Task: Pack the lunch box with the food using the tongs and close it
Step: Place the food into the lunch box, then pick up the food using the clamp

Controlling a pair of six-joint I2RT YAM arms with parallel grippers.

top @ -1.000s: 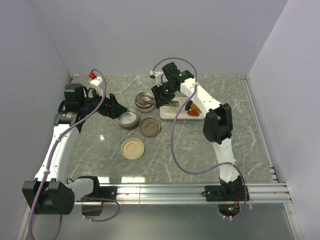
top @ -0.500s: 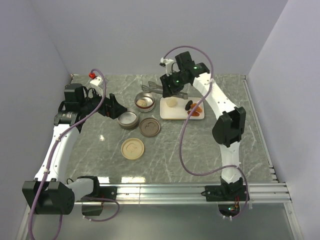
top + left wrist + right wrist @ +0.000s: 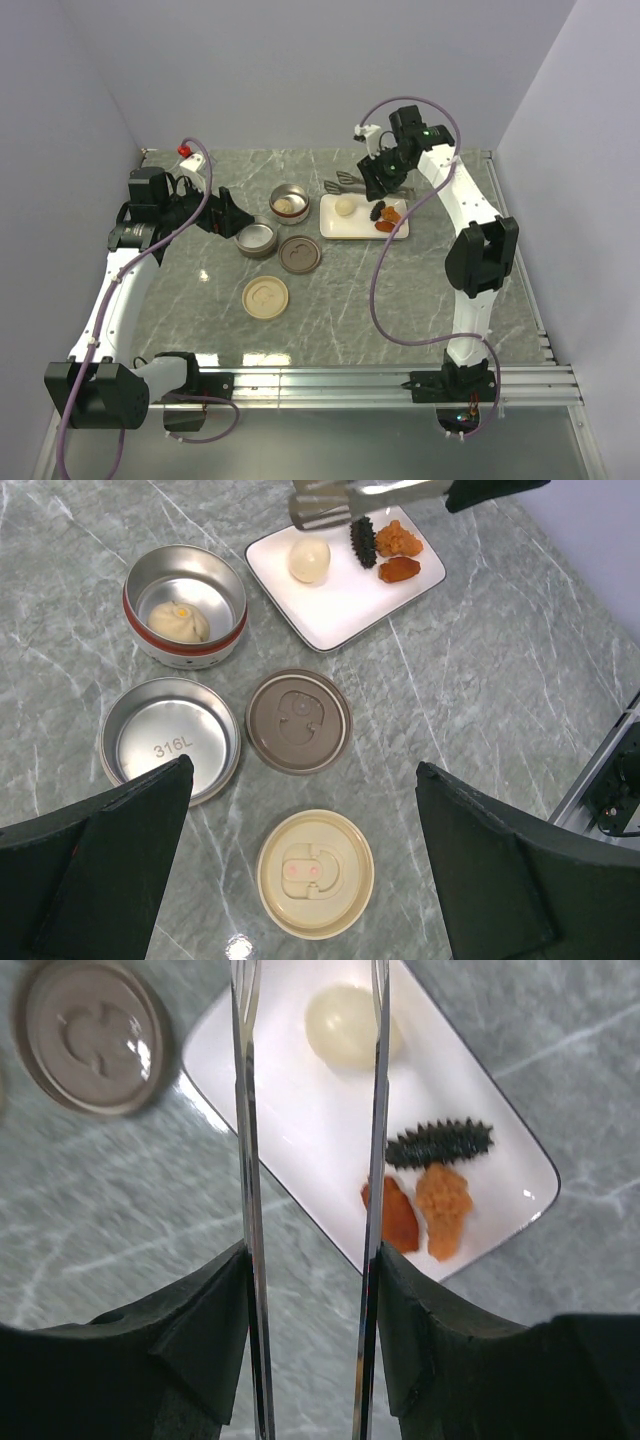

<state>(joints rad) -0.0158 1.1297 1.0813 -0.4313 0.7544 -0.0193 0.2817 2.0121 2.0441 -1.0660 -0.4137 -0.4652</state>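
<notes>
My right gripper [image 3: 376,178] is clamped on the handle end of the tongs [image 3: 345,183], one finger pressed against the outside of each thin arm. The two arms stand apart and nothing is caught between them. The tongs hang in the air over the far left part of the plate [image 3: 345,229]. In the right wrist view one arm crosses the bun [image 3: 350,1025] lying there. Also on the plate, toward its right end, lie the black lump [image 3: 440,1144], the orange chunk [image 3: 443,1205] and the red-brown chunk [image 3: 392,1212], close together and just beside one another. The second bun [image 3: 179,621] sits inside the red-banded tin [image 3: 185,652], which stands just left of the plate. The plain tin [image 3: 170,742] stands nearer my bases, showing its bare stamped bottom. The brown lid [image 3: 298,721] lies flat just right of it, and the cream lid [image 3: 315,872] lies flat nearer still. Both tins are uncovered. My left gripper [image 3: 225,213] hovers left of the plain tin, its jaws spread wide and holding nothing. All items but the tongs rest on the marble table [image 3: 450,300].
</notes>
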